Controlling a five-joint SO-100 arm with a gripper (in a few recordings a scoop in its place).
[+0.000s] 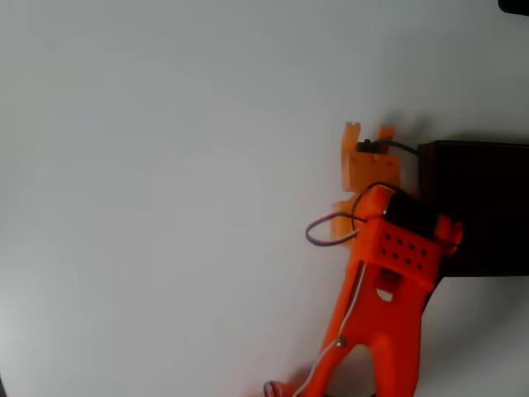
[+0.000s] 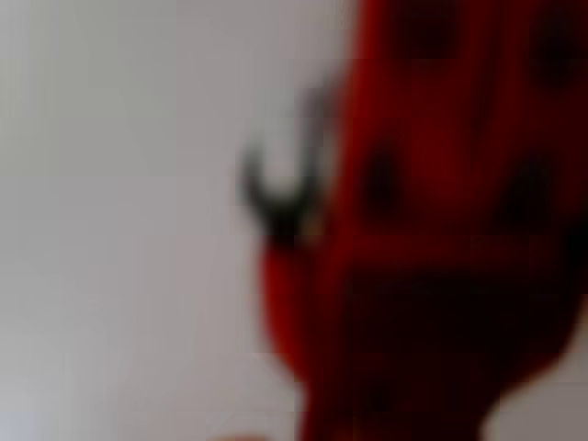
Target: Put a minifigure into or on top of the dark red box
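Observation:
In the overhead view my orange gripper (image 1: 369, 132) points up the picture, just left of the dark red box (image 1: 483, 207) and near its upper left corner. The box lies at the right edge and is partly cut off. Its inside looks near black. The wrist view is badly blurred. In it a small red shape with a dark forked band, the minifigure (image 2: 280, 285), sits tight against the big red gripper finger (image 2: 441, 230). The gripper is part open. From above, the fingers hide the minifigure.
The white table (image 1: 165, 207) stretches left of the arm. A cable (image 1: 326, 231) loops out from the wrist on its left side. A dark object (image 1: 514, 5) shows at the top right corner.

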